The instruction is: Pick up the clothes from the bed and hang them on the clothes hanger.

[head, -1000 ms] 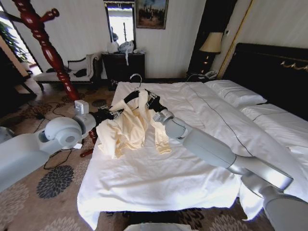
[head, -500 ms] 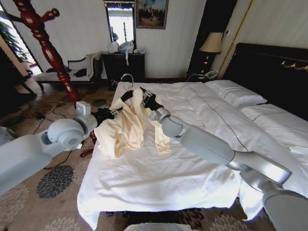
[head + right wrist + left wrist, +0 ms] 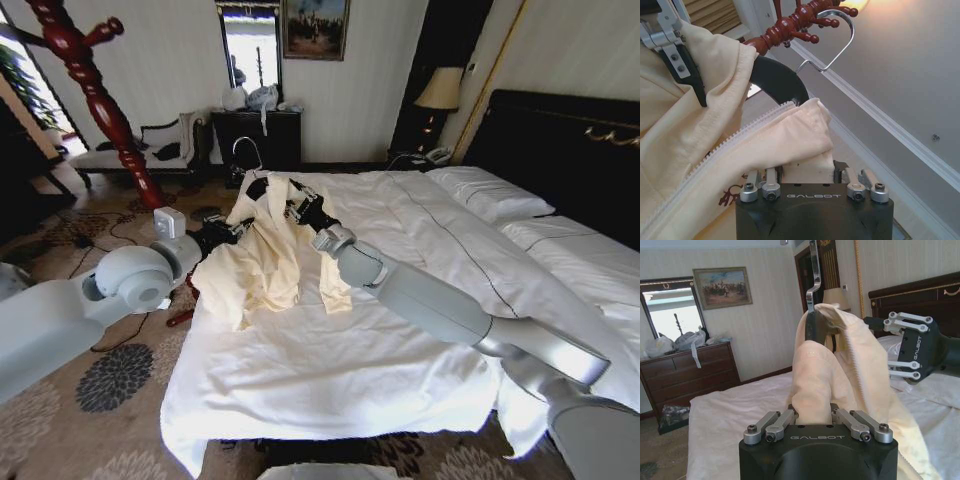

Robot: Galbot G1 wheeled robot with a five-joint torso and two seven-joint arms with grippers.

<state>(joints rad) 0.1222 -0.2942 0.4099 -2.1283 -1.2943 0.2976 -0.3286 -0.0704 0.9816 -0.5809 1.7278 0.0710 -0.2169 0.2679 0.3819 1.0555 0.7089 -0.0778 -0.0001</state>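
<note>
Both arms have carried the clothes hanger (image 3: 262, 190) and the clothes (image 3: 262, 255) up and toward 11 o'clock in the head view since a second ago — the silver hook now shows higher against the dark dresser (image 3: 255, 138). The garment is already draped over the hanger and its lower part still lies on the white duvet. The left gripper (image 3: 238, 232) is clamped on cloth at the left shoulder; the right gripper (image 3: 303, 210) is opening around cloth at the right shoulder, as both wrist views show. The hanger's long axis runs roughly 9 to 3 between them, hook pointing to 12. The red wooden coat stand (image 3: 95, 95) lies toward 10 o'clock of the hook — well apart, on the left arm's side, so that arm is nearer.
</note>
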